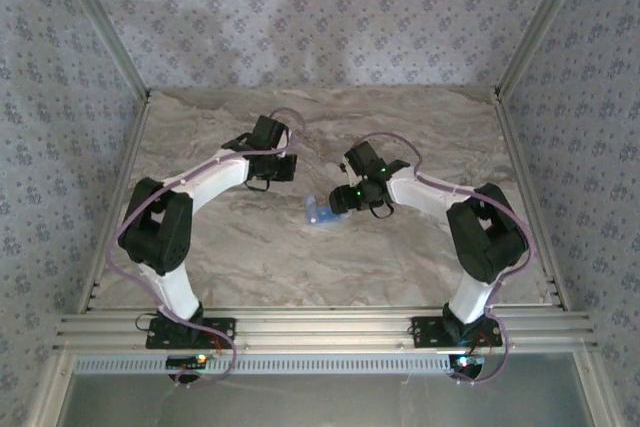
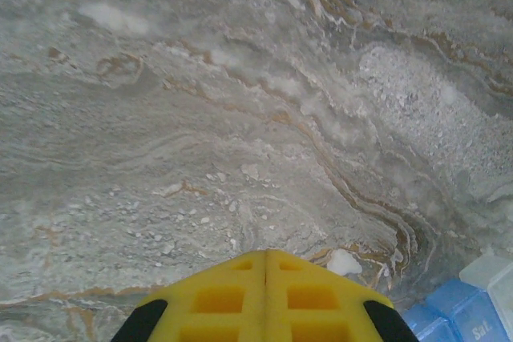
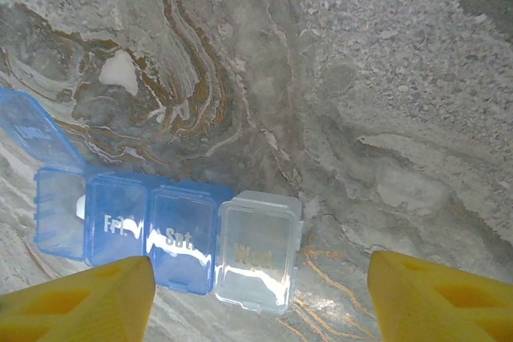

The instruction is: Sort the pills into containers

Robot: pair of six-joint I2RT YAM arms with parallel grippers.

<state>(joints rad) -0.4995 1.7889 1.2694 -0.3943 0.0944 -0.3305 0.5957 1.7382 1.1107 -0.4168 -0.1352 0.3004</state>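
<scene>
Marbled worktop (image 1: 400, 257), and the blue pill box (image 3: 168, 238) sat near its middle, one end lid flipped up; right claw (image 3: 260, 266) hung spread wide over it, left claw (image 2: 266, 255) squeezed closed nearby.

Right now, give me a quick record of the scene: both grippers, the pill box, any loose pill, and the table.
left gripper: shut, fingers pressed together, nothing visible between them
right gripper: open, fingers wide apart, above the pill box
pill box: blue strip lying on the table; Fri and Sat lids closed, the lid next to Fri standing open
white pill: in the open compartment of the box
table: grey marbled surface
</scene>
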